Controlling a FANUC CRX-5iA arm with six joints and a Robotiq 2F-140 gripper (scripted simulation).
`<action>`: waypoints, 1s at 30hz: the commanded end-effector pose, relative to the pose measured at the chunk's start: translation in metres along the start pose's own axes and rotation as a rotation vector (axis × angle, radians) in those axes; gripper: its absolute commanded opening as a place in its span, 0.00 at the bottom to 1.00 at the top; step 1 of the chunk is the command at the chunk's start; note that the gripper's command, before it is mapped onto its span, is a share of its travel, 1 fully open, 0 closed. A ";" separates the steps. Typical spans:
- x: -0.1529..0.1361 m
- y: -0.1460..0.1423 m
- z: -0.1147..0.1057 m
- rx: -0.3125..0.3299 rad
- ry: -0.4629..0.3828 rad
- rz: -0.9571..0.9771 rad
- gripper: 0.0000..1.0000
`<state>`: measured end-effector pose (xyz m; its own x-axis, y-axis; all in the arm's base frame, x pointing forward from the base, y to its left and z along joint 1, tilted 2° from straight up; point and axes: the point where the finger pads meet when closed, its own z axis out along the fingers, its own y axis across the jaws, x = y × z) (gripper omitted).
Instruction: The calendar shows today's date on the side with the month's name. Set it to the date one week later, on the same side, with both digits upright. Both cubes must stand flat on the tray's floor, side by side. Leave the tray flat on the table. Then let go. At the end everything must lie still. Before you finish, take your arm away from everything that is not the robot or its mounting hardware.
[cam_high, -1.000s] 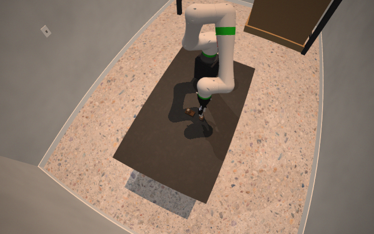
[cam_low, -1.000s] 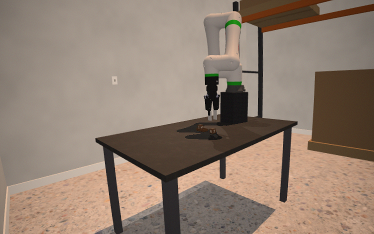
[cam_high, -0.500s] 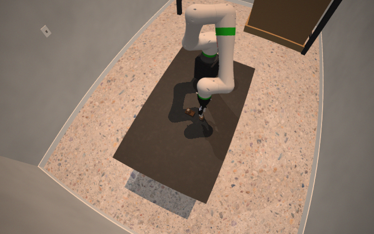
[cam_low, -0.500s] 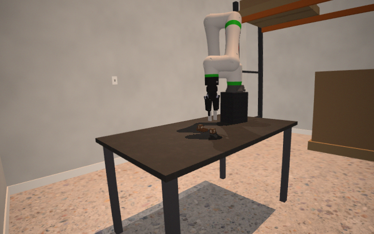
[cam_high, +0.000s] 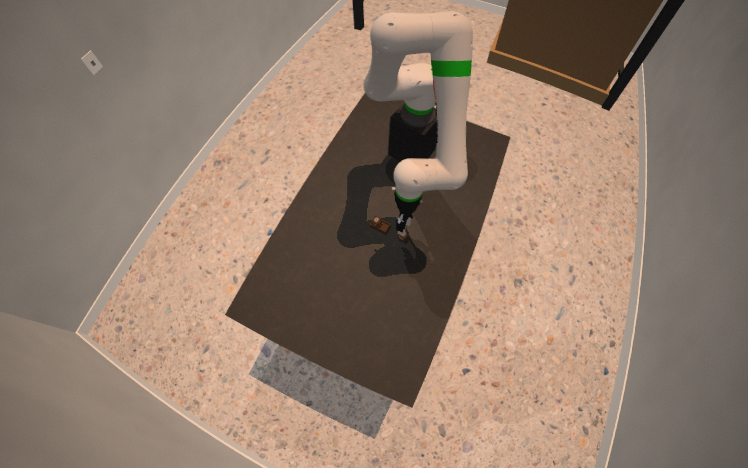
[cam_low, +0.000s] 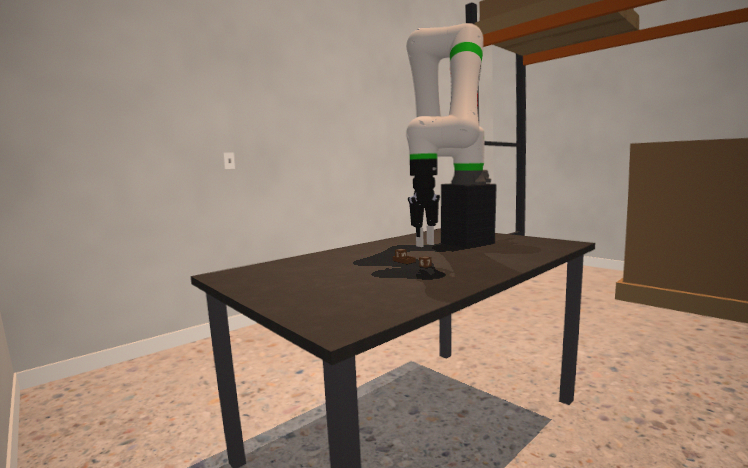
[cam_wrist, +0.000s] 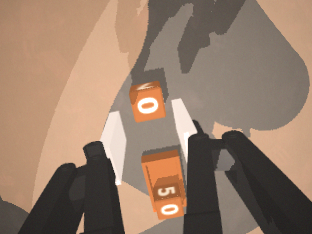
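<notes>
The small brown tray (cam_high: 383, 226) (cam_low: 407, 260) (cam_wrist: 159, 172) lies on the table. One cube (cam_high: 376, 220) (cam_low: 401, 253) (cam_wrist: 168, 200) stands at one end of it, with a 0 on its bright face and a 5 on a darker face in the wrist view. The other cube (cam_high: 403, 236) (cam_low: 424, 262) (cam_wrist: 147, 105) is on the table outside the tray, showing a bright 0 and part of another mark. My gripper (cam_high: 405, 227) (cam_low: 425, 241) (cam_wrist: 148, 120) is partly open and empty, above the table. The month's name and the date side cannot be read.
The dark table (cam_high: 330, 292) (cam_low: 308, 309) carries the arm's black pedestal (cam_high: 410, 137) (cam_low: 467, 215) behind the gripper. Arm shadows cross the area around the tray and cubes. A shelf rack with an orange beam (cam_low: 606, 46) stands beyond the table.
</notes>
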<state>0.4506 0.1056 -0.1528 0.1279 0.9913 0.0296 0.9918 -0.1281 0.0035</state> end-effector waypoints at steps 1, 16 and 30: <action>0.000 0.000 0.002 0.000 0.000 0.000 0.29; 0.000 0.000 0.023 0.000 0.000 0.000 0.29; 0.000 0.001 0.032 0.000 0.000 0.000 0.29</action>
<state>0.4511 0.1062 -0.1845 0.1279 0.9914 0.0295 0.9918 -0.1280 0.0035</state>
